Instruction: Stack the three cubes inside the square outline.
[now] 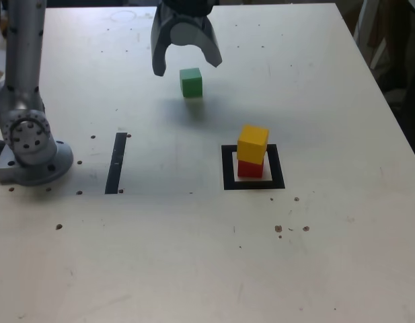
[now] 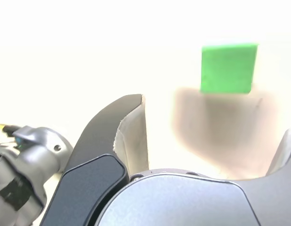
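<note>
A yellow cube (image 1: 252, 143) rests on a red cube (image 1: 249, 168), and this pair stands inside the black square outline (image 1: 227, 168) on the pale table. Apart from them, a green cube (image 1: 191, 82) (image 2: 228, 68) lies alone farther back on the table. My gripper (image 1: 187, 66) hangs open just above and slightly to the exterior view's left of the green cube, jaws spread wide with nothing between them. In the wrist view the green cube sits ahead of the jaws, beyond one dark finger (image 2: 121, 127), with a shadow under it.
The arm's grey base (image 1: 29, 145) stands at the exterior view's left edge. A straight black tape strip (image 1: 117, 163) lies between the base and the outline. Small dark specks dot the table. The table's right edge runs close to dark clutter.
</note>
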You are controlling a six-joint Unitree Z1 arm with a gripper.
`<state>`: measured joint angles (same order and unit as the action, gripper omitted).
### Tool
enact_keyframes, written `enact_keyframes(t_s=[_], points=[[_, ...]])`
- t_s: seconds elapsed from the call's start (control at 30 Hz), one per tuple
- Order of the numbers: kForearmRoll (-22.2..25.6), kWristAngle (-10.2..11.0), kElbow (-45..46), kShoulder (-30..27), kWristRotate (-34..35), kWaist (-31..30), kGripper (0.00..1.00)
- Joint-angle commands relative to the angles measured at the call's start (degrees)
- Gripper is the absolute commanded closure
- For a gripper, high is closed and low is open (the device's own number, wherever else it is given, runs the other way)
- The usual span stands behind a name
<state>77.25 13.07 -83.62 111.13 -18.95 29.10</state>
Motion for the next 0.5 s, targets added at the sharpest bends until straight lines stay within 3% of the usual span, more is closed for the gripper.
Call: enact_keyframes(t_s=[0.0,0.27,0.47], points=[[-0.8,-0.1,-0.1,1.6,-1.1,1.6,0.00],[-2.2,-1.1,-2.5,7.6,-4.3,4.4,0.04],[-1.0,-1.7,-5.1,11.2,-5.0,4.8,0.18]])
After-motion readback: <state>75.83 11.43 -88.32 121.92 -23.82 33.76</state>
